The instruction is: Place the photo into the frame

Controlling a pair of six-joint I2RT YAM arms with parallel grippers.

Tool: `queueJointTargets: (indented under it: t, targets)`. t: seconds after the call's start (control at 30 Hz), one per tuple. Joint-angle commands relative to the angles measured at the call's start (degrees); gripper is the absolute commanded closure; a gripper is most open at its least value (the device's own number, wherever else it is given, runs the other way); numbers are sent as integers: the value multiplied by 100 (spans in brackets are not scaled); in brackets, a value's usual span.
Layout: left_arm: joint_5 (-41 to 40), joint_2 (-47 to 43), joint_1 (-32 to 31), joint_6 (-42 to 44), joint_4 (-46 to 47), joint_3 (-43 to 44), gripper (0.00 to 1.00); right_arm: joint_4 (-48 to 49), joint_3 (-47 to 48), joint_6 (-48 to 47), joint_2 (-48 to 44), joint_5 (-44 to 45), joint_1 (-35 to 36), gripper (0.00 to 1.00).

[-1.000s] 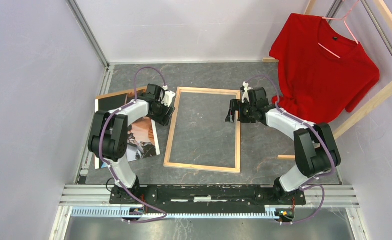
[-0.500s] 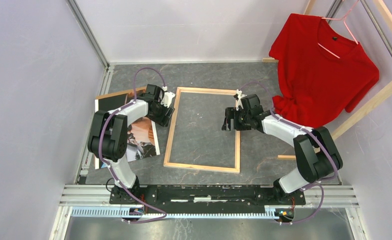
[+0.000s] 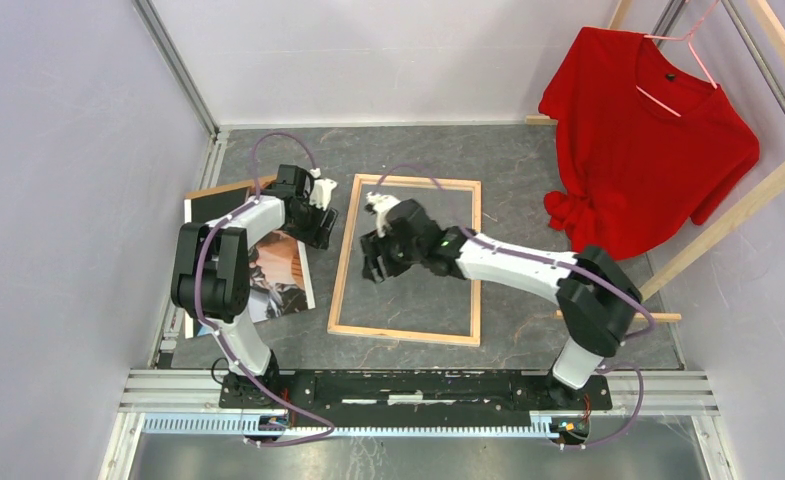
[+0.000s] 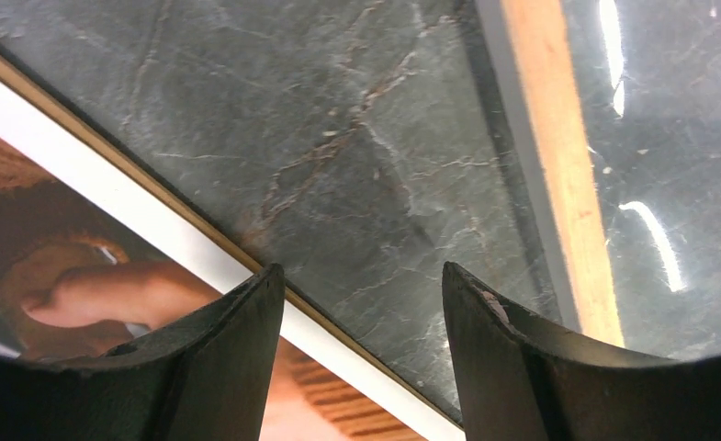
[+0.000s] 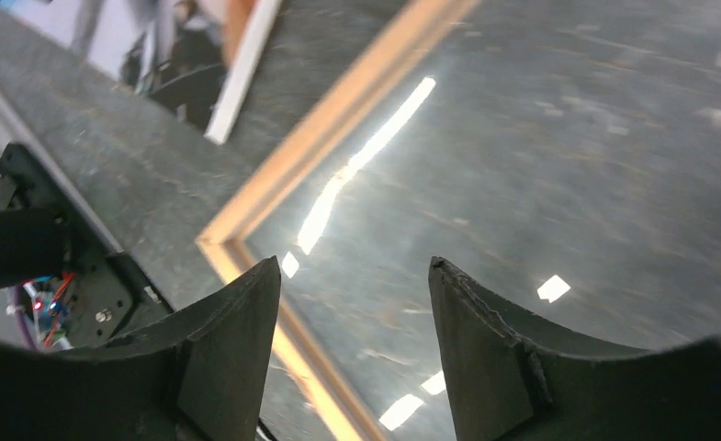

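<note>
The frame [image 3: 339,280] lies flat mid-table with its bare wood side up and a glossy pane inside that reflects the lights. The photo [image 3: 286,282] lies left of it, picture side up, partly under my left arm. My left gripper [image 3: 318,216] hovers open over the strip of table between the photo's white border [image 4: 127,207] and the frame's left rail [image 4: 558,165]; nothing is between its fingers [image 4: 237,367]. My right gripper [image 3: 376,262] hangs open and empty over the pane, near the left rail [image 5: 338,119]. The photo [image 5: 200,46] shows beyond it.
A brown hardboard sheet [image 3: 230,188] peeks out from under the photo's far edge. A red shirt [image 3: 648,140] hangs on a bare-wood rack [image 3: 738,205] at the back right. Grey walls close in on the left and back.
My right arm has swung left from the frame's right rail across to its left side, and its jaws have narrowed a little. The left gripper has shifted slightly left, away from the rail.
</note>
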Motion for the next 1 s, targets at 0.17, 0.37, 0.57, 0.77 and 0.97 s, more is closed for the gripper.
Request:
queueJointTargets:
  t: [0.17,0.37,0.57,0.77,0.97]
  targets:
    - [164,-101,182,72,14,159,30,80,1276,61,1263,168,1027,41]
    - [332,-166,183,81,10,88,30,136,1258,166,1536,169,1097,45]
    - [405,-128,173,64,8,89,30,263,952,220,1524,151,1102,53]
    - [429,-65,166,34,11,103,30,334,766,224,1542,169,1100,63]
    - [414,-71,141,32,12,94,30,396,675,230,1555,160,1104,68]
